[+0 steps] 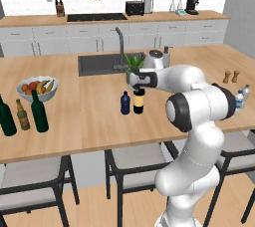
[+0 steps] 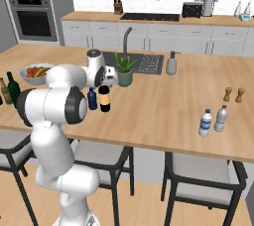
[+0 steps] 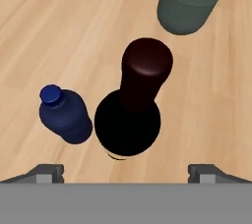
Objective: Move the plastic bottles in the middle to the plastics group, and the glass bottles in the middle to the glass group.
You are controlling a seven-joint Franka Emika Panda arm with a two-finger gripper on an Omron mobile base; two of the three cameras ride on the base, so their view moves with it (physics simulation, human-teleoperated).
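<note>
Arm rises from base, upper link leaning forward, elbow bent, forearm running level toward middle of counter. Wrist turned down at end, hand pointing straight down. Gripper (image 3: 126, 174) jaws spread wide, fingertips (image 3: 47, 173) at far sides of hand view, nothing between them gripped. In left base view gripper (image 1: 138, 89) hangs directly above tall dark bottle's top, hand body white with dark joint behind. In right base view gripper (image 2: 105, 84) partly hidden behind forearm.

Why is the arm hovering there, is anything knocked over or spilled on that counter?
Nothing stands out. The dark wine bottle and small blue bottle stand upright side by side, the plant pot too, and the counter looks dry.
</note>
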